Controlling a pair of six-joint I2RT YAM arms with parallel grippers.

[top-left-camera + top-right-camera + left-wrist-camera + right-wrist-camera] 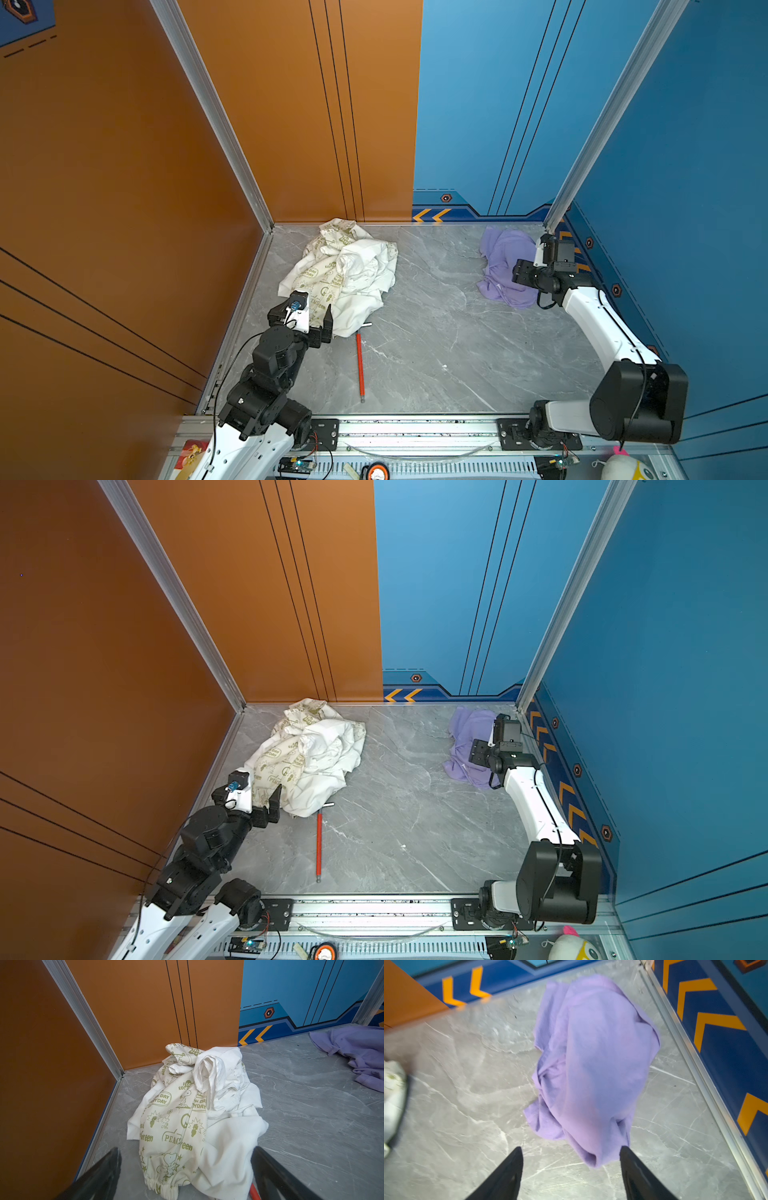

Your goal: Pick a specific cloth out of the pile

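Note:
The lavender cloth [505, 266] [467, 735] lies crumpled on the grey marble table near the back right corner, apart from the pile. My right gripper [520, 272] [571, 1148] hovers over its near side, open; the cloth [591, 1053] lies below the fingertips and touches neither of them. The pile [345, 270] [311, 750] [197, 1115], plain white and cream with olive-green print, sits at the back left. My left gripper [305, 312] [186, 1149] stands wide open well above the pile's near edge, with nothing between its fingers.
A red stick [360, 365] [318, 841] lies on the table just in front of the pile. Orange walls close off the left and back left, blue walls the back right and right. A plush toy [627, 467] sits beyond the front rail.

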